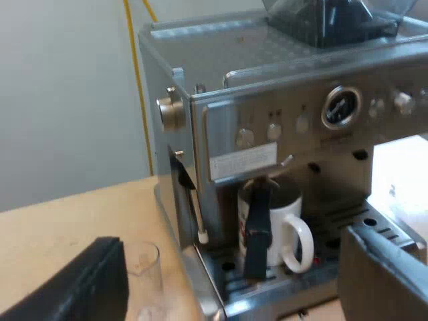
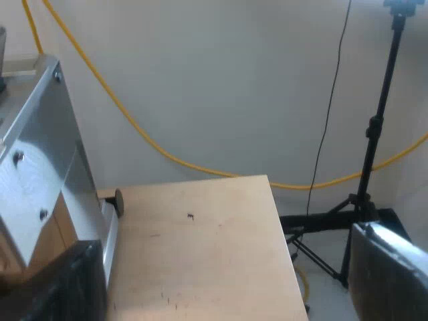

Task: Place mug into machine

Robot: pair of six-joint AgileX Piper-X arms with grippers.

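You had the mug (image 1: 284, 214) standing in the front of the espresso machine (image 1: 267, 134). I judged it stiff glazed ceramic, fairly heavy, slippery and breakable, best taken across rim or body rather than by its thin handle. Your left gripper (image 1: 231, 247) gaped wide before it, holding nothing; your right gripper (image 2: 227, 261) hung spread and empty over the desk (image 2: 200, 227).

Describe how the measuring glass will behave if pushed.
The measuring glass looks clear and thin-walled: probably light and breakable. Its smooth sides may slip in a claw. Standing upright on the table, it could tip if pushed high.
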